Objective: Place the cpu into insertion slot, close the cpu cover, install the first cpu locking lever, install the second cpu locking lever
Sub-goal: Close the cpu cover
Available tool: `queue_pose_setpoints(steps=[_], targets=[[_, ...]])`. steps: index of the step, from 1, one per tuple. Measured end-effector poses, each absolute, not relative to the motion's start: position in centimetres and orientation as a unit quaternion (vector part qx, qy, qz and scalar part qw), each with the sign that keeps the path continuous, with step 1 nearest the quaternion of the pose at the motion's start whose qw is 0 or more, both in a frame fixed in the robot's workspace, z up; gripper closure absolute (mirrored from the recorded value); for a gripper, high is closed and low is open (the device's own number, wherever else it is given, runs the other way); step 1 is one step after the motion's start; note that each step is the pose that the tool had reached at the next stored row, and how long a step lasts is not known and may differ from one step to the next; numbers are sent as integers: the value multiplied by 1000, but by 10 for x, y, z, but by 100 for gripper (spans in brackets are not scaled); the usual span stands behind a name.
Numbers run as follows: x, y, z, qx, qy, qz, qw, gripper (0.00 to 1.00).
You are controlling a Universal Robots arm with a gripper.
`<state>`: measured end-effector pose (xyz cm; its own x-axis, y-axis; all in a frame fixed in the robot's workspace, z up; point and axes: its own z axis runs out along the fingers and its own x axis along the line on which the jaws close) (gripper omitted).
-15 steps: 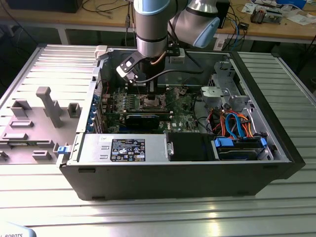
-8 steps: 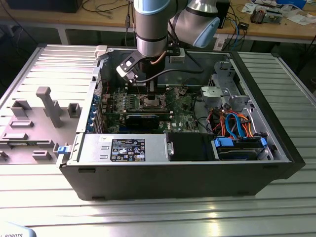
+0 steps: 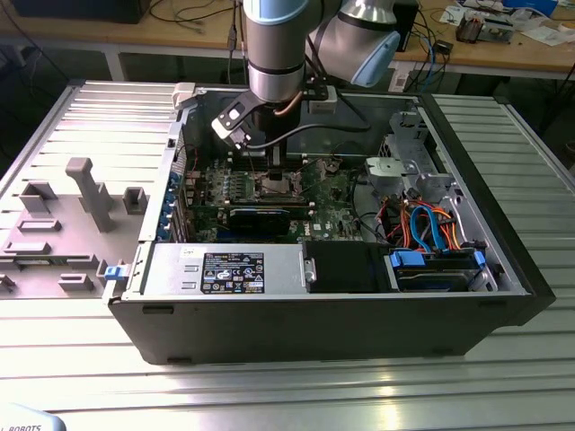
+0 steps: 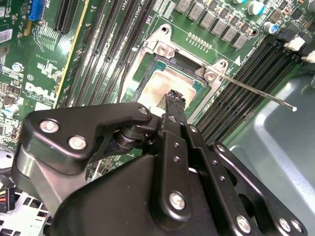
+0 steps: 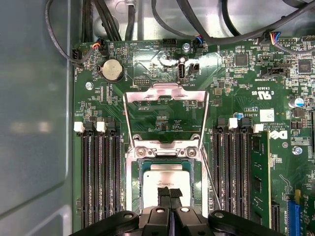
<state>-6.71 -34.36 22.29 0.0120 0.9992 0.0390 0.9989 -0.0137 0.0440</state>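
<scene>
The cpu (image 5: 164, 179) lies flat in the insertion slot (image 5: 134, 183), its silver-tan top showing. In the second wrist view the cpu (image 4: 165, 82) sits inside the silvery rim of the insertion slot (image 4: 158, 48). The cpu cover (image 5: 129, 115) is swung open and lies back over the board beyond its hinge. My gripper (image 5: 170, 192) is shut, with its black fingertips (image 4: 174, 97) pressed together just over the chip's middle and nothing held between them. One locking lever (image 4: 256, 93) sticks out free from the socket corner. In the exterior view the gripper (image 3: 272, 167) hangs above the socket inside the case.
Long black memory slots (image 5: 101, 177) flank the socket on both sides. A round coin battery (image 5: 111, 70) and black cables (image 5: 106, 19) lie past the open cover. The case's grey metal wall (image 5: 34, 123) runs along one side. Drive bays with blue and orange cables (image 3: 431, 229) fill the exterior view's right.
</scene>
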Motion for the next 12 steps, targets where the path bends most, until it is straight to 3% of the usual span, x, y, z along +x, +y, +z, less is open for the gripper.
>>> queue_pose_setpoints(steps=[12], targets=[[-67,-344,228,711,702,29,2,89]])
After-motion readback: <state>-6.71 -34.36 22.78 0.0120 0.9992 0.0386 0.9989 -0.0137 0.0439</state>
